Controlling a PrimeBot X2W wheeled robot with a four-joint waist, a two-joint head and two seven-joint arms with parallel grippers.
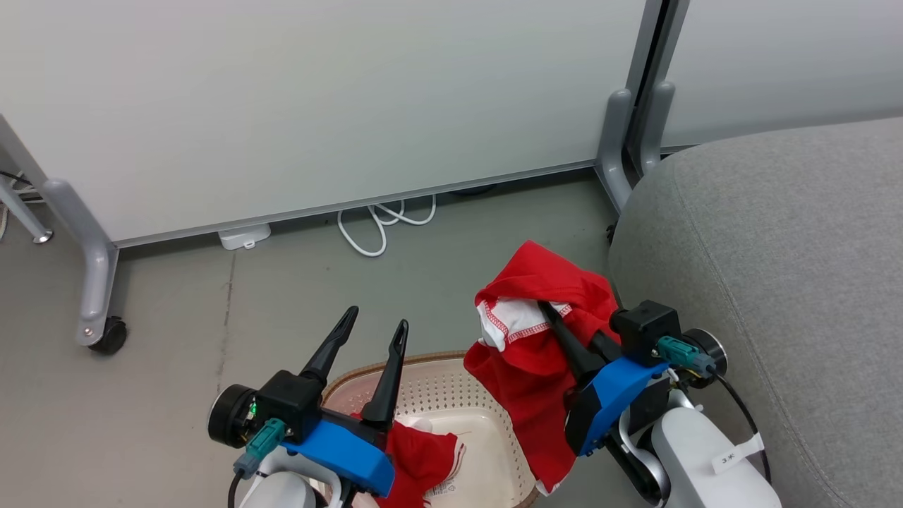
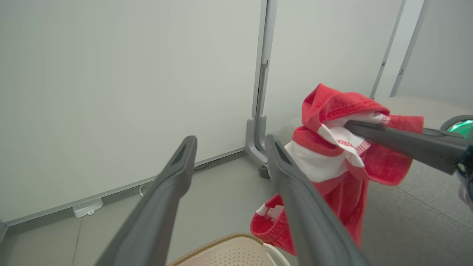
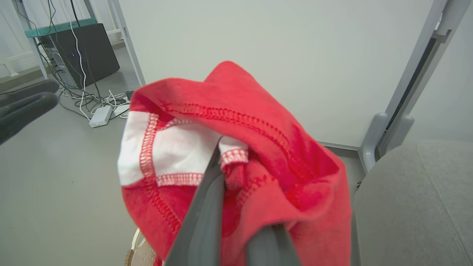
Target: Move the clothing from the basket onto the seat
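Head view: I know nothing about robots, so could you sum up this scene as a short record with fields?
right gripper: shut on a red garment, lifted and hanging between the basket and the sofa seat
left gripper: open, holding nothing, over the basket
basket: on the floor, second red garment lying inside
sofa seat: no clothing on the part in view
task: unfinished
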